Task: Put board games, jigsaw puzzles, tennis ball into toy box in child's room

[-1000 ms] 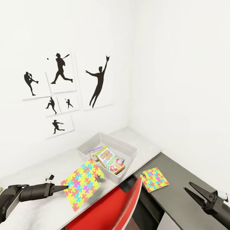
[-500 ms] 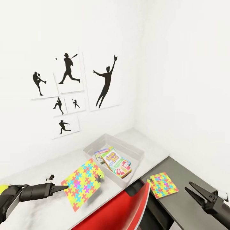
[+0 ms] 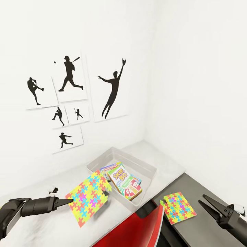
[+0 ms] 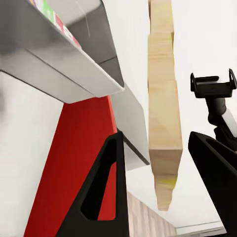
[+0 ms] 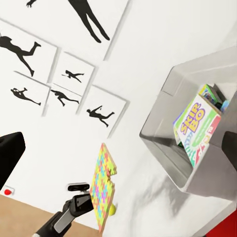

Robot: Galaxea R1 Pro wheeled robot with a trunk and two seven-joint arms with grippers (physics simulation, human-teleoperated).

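White walls all around, with black silhouette pictures [image 3: 72, 103] above the light grey table [image 3: 41, 192]. Toy box [image 3: 144, 164] standing on the table near the corner of the walls, open at the top. Inside the toy box, several board games [image 3: 123, 180] in a loose pile, the uppermost mostly white with purple letters, tilted against the others.

Just beside the toy box, on its side away from the corner, left pincer [image 3: 70, 201] shut on the corner of one jigsaw puzzle [image 3: 90, 197]. Puzzle raised off the table and tilted, its far edge close to the rim of the toy box; touching or not, cannot tell. In the right wrist view, same puzzle [image 5: 103, 185] seen almost edge-on, upright, with a small yellow-green thing, perhaps the tennis ball [image 5: 112, 210], just under its lower edge.

Second jigsaw puzzle [image 3: 177, 207] lying flat on the lower dark-grey section of the table [image 3: 206, 192], near the toy box but apart from it. Red chair [image 3: 137, 230] below the toy box, its back at the table edge.

Right pincer [image 3: 202, 202] well apart from the toy box, over the dark-grey section, jaws spread wide, holding nothing.
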